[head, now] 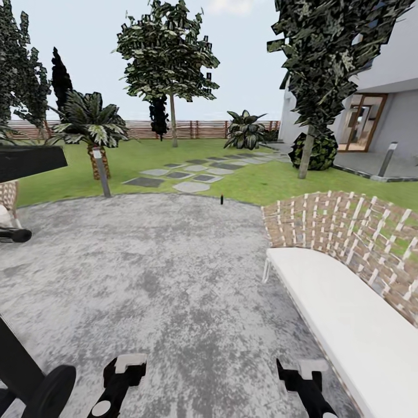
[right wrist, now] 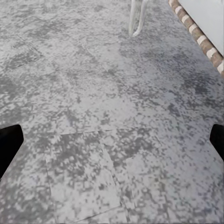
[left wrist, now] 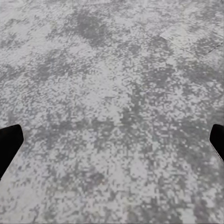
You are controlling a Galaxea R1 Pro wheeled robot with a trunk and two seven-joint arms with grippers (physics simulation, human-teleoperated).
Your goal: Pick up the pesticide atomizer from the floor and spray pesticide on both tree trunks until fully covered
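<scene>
Ahead, small dark atomizer (head: 221,200) at patio (head: 174,278) edge, well beyond both claws

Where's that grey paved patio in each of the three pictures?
Head view: the patio spreads across the lower middle, below the lawn.
Left wrist view: patio beneath the open left gripper.
Right wrist view: patio beneath the open right gripper.
Shared landmark: the bench's white leg, in head and right wrist views.
</scene>
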